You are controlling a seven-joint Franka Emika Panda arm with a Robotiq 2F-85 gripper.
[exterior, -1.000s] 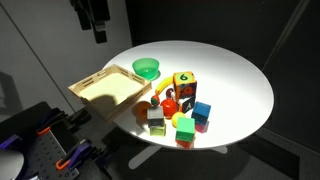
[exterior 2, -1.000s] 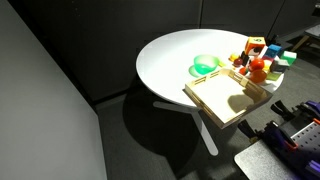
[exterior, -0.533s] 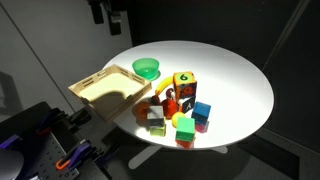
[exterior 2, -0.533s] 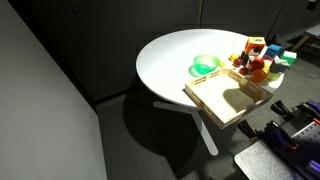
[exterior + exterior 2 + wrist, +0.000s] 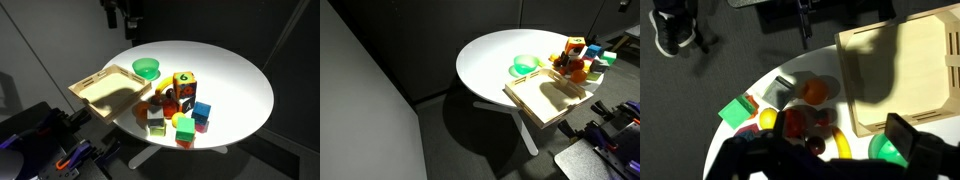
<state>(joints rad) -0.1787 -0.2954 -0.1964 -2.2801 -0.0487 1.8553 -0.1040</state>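
"Bowl [image 5: 147, 68] first: how did it look?"
"Small, green, round and smooth. It sat on the white round table [image 5: 235, 70], just beside the far corner of the pale wooden tray [image 5: 100, 90]."
"Anything else near?"
"Blocks [image 5: 183, 95], bright and square-edged, heaped close together near the table's edge."
"And your pose?"
"I hung high above the table with my gripper [image 5: 122, 20] pointing down, jaws wide, gripping nothing."
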